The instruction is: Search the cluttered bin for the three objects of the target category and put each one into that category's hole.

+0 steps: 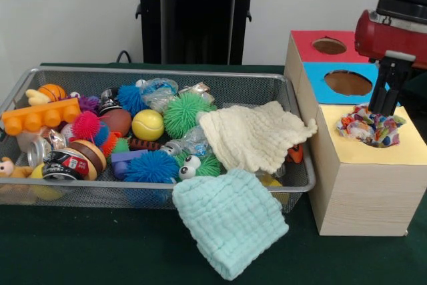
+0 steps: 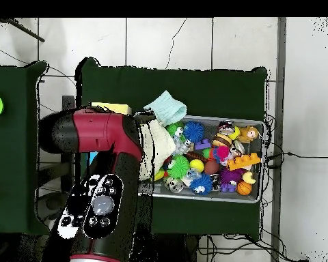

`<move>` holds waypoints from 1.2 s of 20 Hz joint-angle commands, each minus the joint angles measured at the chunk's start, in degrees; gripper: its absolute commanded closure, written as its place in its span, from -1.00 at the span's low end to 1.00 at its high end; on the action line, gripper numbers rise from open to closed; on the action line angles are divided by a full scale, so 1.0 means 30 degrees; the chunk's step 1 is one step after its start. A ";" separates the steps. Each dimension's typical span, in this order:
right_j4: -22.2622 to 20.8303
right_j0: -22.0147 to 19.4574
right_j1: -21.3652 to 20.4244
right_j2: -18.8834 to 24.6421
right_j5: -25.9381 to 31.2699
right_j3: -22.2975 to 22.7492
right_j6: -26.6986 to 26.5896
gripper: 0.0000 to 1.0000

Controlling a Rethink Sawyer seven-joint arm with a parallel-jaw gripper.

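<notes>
While poised over yellow hole: fingers [image 1: 385, 101] closed, empty, just above scrunchie [image 1: 370, 127]; cloths draped on bin [image 1: 40, 71].

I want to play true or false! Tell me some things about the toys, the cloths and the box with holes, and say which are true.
1. The end effector is above the yellow hole of the box. True.
2. A colourful cloth is stuffed in the yellow hole. True.
3. The mint green cloth lies fully inside the bin. False: it hangs over the bin's front edge onto the table.
4. The blue hole has a ball in it. False: it looks empty.
5. A cream cloth lies in the bin. True.
6. The orange block sits on the box. False: it is in the bin.
</notes>
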 commanded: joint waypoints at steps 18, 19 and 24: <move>-0.0414 -0.0577 0.1478 0.1885 -0.2640 0.2206 0.2523 1.00; -0.0415 -0.0542 0.1521 0.1840 -0.2694 0.2215 0.2571 1.00; -0.0568 -0.0223 0.1684 0.1530 -0.3187 0.2297 0.2746 1.00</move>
